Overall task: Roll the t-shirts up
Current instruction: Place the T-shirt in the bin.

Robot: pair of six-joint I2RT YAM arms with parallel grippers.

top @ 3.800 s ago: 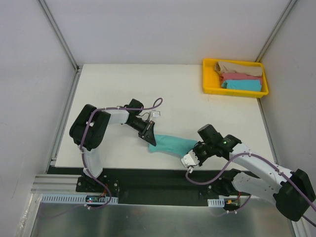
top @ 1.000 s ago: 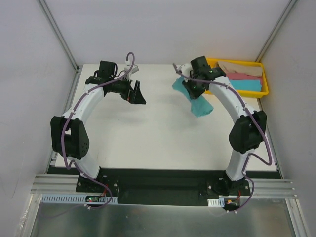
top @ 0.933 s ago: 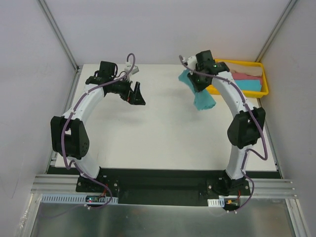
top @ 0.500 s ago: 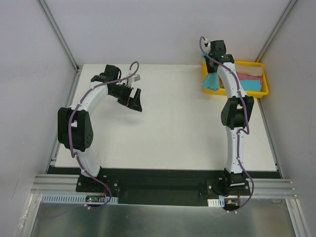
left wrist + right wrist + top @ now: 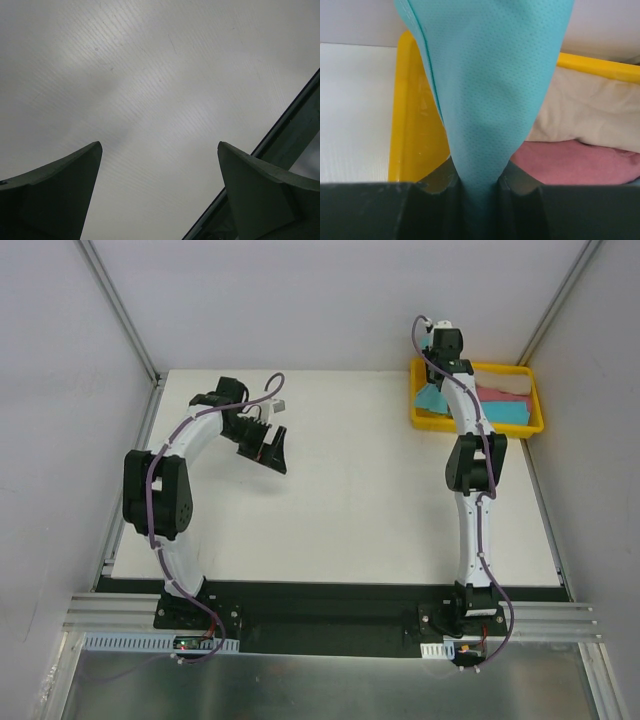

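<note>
Step, as I judge it: stowing a finished tee. Right gripper (image 5: 475, 189) is nipped nearly shut on the green tee (image 5: 490, 100), which hangs below it over the tray (image 5: 405, 150) end, left of the beige tee (image 5: 590, 110) and pink tee (image 5: 580, 162). Left gripper (image 5: 272, 445) is wide open and empty. Next move probably calls for lowering into the free slot, then releasing.

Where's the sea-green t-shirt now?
Top view, far right: sea-green t-shirt pinched in the right hand over the yellow plastic tray's left end.
</note>
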